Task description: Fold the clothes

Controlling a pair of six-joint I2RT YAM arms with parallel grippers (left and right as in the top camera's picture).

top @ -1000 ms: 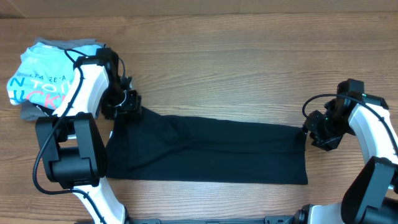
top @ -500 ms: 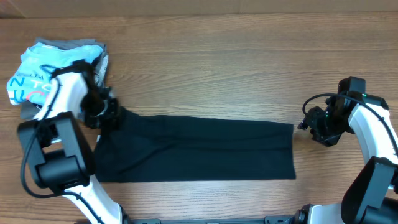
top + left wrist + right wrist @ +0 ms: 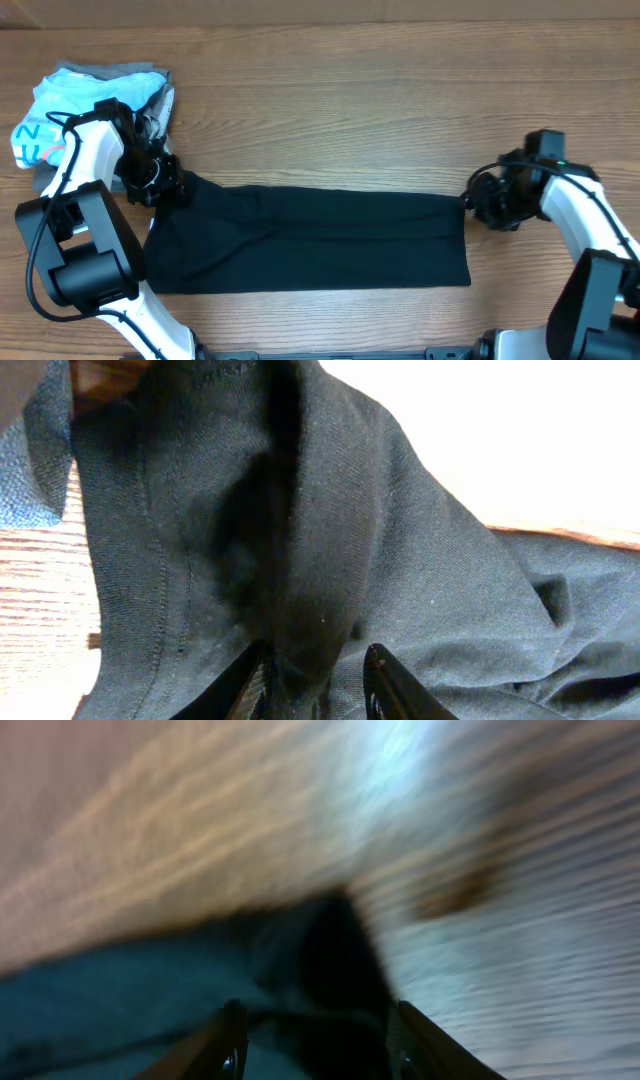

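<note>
A black garment (image 3: 320, 240) lies flat as a long strip across the front of the wooden table (image 3: 350, 100). My left gripper (image 3: 170, 190) is at its top left corner. In the left wrist view the gripper (image 3: 312, 685) is part open around a raised fold of the black cloth (image 3: 300, 510). My right gripper (image 3: 472, 205) is at the garment's top right corner. The right wrist view is blurred; there the gripper (image 3: 315, 1040) has its fingers wide apart, with the dark corner of the cloth (image 3: 330, 970) between them.
A pile of other clothes sits at the back left: a light blue printed shirt (image 3: 60, 115) on a grey garment (image 3: 150, 85). Its grey edge shows in the left wrist view (image 3: 30, 450). Both arm bases stand at the front edge.
The left gripper has dragged the garment's left corner further left, shifting the whole strip left. The right gripper was apart from the cloth half a second ago and has moved left onto its right corner.
</note>
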